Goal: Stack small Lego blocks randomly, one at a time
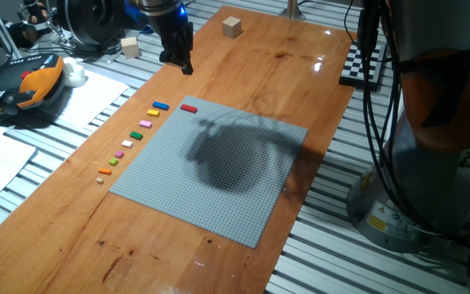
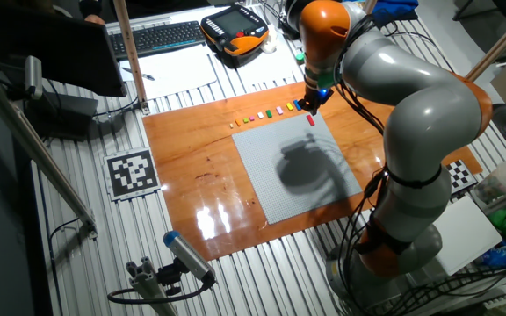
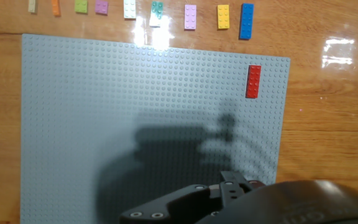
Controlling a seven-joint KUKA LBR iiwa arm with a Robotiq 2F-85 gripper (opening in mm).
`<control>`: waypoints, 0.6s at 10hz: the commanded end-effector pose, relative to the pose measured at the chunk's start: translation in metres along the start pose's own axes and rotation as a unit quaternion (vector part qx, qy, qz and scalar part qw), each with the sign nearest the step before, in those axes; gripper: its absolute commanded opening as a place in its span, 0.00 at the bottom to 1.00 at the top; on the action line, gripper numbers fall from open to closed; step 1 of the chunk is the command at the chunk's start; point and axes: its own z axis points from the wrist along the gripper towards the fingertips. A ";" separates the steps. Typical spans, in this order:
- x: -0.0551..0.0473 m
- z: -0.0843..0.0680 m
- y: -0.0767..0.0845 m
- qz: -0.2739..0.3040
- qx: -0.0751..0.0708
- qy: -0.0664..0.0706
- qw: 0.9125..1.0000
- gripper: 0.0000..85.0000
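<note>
A red Lego brick [image 1: 188, 108] [image 2: 312, 120] [image 3: 253, 81] sits on the grey baseplate [image 1: 219, 188] [image 3: 104, 112] near one corner. A row of small bricks lies on the wood along the plate's edge: blue [image 1: 161, 105] [image 3: 247, 20], yellow [image 3: 223, 17], pink [image 3: 190, 17], then several more. My gripper [image 1: 182, 65] [image 2: 310, 104] [image 3: 235, 183] hangs high above the table, beyond the corner with the red brick. Its black body fills the bottom of the hand view. The fingertips do not show clearly. I see no brick in it.
One plain wooden cube stands at the far end of the wooden table, another off the table. An orange teach pendant [image 1: 23, 86] [image 2: 234, 19] lies off the table. A checkerboard [image 1: 364, 61] and a marker tag [image 2: 132, 173] lie beside the table edges.
</note>
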 end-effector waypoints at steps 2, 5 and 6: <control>0.000 0.000 0.000 -0.002 0.000 0.000 1.000 0.00; 0.000 0.000 0.000 -0.001 0.000 0.000 1.000 0.00; 0.000 0.000 0.000 -0.011 0.000 0.000 1.000 0.00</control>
